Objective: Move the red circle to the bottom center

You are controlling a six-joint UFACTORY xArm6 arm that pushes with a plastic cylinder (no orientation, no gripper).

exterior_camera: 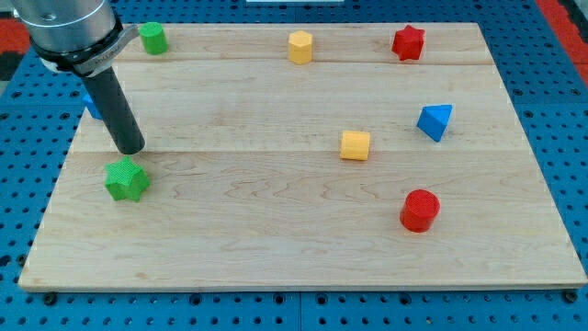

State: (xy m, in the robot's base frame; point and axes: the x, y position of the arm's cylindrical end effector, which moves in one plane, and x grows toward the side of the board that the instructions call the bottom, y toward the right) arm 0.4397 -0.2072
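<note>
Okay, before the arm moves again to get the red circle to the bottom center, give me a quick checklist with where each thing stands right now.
1. Red circle block on the wooden board, in plain sight: ok.
2. Red circle already at bottom center: not ok, it sits toward the view's lower right.
3. My tip beside the red circle: not ok, it is far over at the view's left, just above the green star block.
4. Tip touching the green star: cannot tell.
5. Board between the red circle and bottom center free of blocks: ok.
6. Yellow block and blue triangular block clear of that stretch: ok, both lie above it.
</note>
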